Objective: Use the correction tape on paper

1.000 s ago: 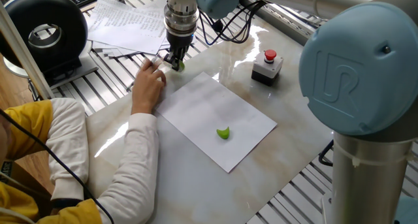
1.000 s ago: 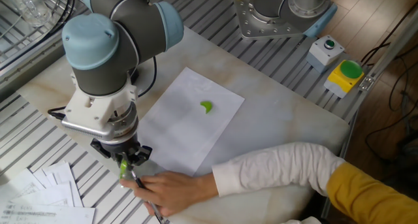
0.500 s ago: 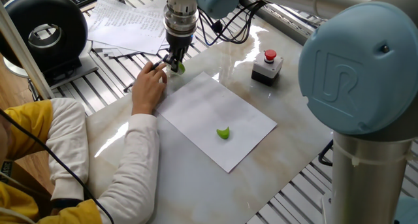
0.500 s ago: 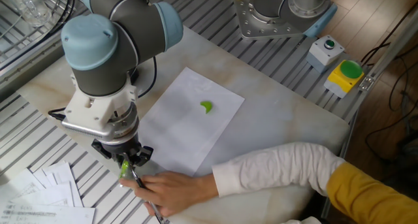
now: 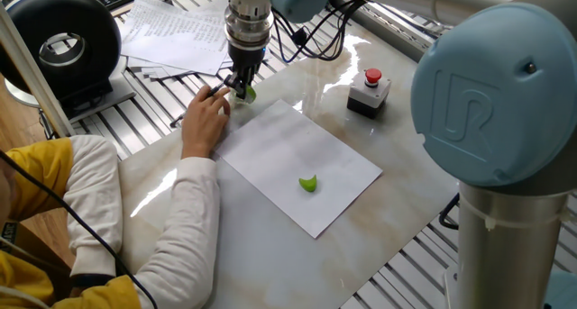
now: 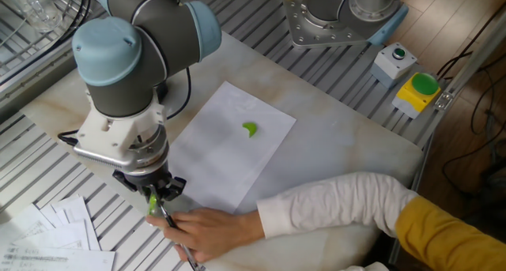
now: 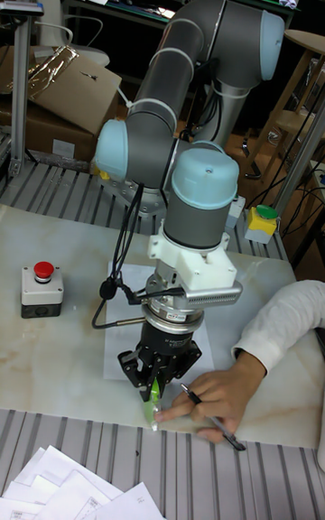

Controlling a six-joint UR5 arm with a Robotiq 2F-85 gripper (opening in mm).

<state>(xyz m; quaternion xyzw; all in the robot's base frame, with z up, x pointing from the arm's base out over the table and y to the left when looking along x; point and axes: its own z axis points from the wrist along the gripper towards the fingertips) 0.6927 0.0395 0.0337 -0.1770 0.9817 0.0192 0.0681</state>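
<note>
Right now your gripper hangs just off the near corner of the paper, its fingers pinching a slim green item, presumably the correction tape. A person's hand sits right beside the fingers, touching or nearly touching the tape, and holding a pen. Watch that hand: any sideways move could pinch or strike it. The tape looks tilted in the grip, so pressing down may twist it loose or scrape the sheet crooked. The loose sheet could also slide on the smooth marble table. A small green piece rests mid-sheet, possibly in your path.
</note>
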